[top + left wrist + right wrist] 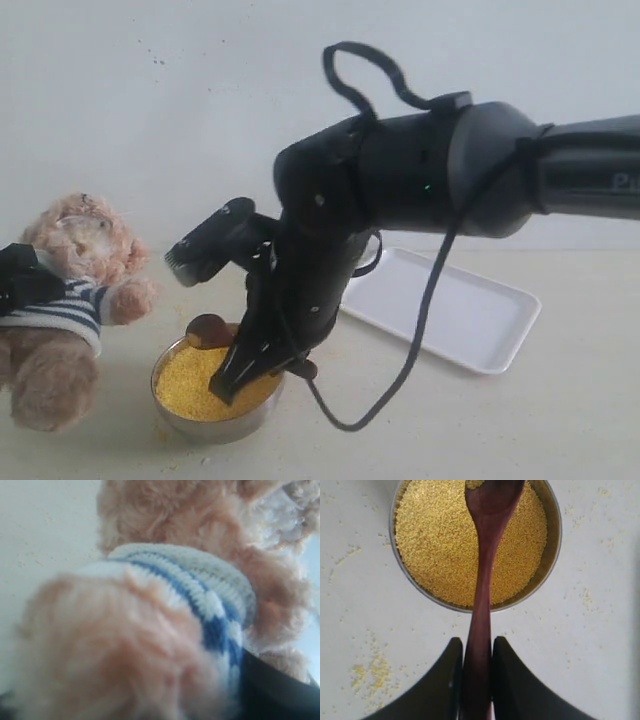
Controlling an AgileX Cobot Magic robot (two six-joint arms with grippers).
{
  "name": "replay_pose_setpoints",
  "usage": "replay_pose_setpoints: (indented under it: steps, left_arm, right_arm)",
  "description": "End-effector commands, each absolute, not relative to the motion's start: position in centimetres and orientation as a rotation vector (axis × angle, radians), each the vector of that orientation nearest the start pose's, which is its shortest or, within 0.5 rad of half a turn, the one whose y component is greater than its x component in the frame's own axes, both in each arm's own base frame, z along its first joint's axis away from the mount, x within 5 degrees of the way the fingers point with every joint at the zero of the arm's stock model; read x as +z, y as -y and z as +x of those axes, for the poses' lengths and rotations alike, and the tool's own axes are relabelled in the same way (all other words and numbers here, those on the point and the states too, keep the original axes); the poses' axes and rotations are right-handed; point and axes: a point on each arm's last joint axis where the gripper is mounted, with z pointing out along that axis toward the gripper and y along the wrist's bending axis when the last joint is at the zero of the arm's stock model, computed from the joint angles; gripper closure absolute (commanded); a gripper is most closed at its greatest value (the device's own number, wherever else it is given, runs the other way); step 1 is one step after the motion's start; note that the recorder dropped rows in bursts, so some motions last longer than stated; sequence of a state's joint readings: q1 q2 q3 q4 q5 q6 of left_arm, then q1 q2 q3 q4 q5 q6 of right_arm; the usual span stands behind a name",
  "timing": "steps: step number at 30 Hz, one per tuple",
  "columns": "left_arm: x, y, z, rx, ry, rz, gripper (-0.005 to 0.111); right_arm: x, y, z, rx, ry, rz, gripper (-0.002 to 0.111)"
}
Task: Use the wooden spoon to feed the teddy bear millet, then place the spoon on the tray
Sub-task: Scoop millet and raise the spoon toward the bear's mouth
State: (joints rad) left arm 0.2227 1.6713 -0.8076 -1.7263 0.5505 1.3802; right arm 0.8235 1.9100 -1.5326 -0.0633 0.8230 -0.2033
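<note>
Jaws on the right clench the apparently light, stiff wooden spoon [482, 580] by its thin handle over spill-prone millet [435, 545]; left jaws grip the teddy bear.

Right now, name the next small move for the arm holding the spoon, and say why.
Probably lift the spoon and carry it level toward the teddy bear. The right pincer is shut on the handle. The spoon's head sits over the bear-side rim of the bowl of millet, seemingly with a few grains on it, and the bear sits just beyond.
</note>
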Motion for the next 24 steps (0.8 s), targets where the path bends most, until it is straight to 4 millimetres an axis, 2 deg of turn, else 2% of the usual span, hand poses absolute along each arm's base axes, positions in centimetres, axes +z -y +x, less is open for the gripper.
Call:
replay_pose_setpoints:
  steps: [1, 7, 12, 17, 21, 24]
  left_arm:
    - [18.9, -1.8, 31.9, -0.787, -2.191, -0.333, 0.103]
    - [17.6, -1.8, 30.8, -0.751, -2.263, -0.347, 0.103]
    - [17.5, -0.8, 30.1, -0.900, -2.299, -0.325, 0.103]
    - [17.8, 0.2, 29.3, -1.052, -2.336, -0.246, 0.103]
    - [18.4, 1.0, 28.9, -1.196, -2.306, -0.201, 0.103]
    - [18.4, 1.1, 28.7, -1.219, -2.316, -0.169, 0.103]
  right_arm:
    - [25.9, -28.2, 29.9, 0.340, -2.396, -1.261, 0.108]
    - [27.4, -24.7, 31.1, 0.543, -2.484, -1.187, 0.108]
    - [28.0, -22.6, 31.4, 0.566, -2.523, -1.202, 0.108]
    - [28.2, -22.3, 31.5, 0.560, -2.494, -1.240, 0.108]
    - [28.3, -22.6, 31.3, 0.630, -2.500, -1.222, 0.108]
    - [28.4, -22.7, 31.1, 0.656, -2.485, -1.246, 0.108]
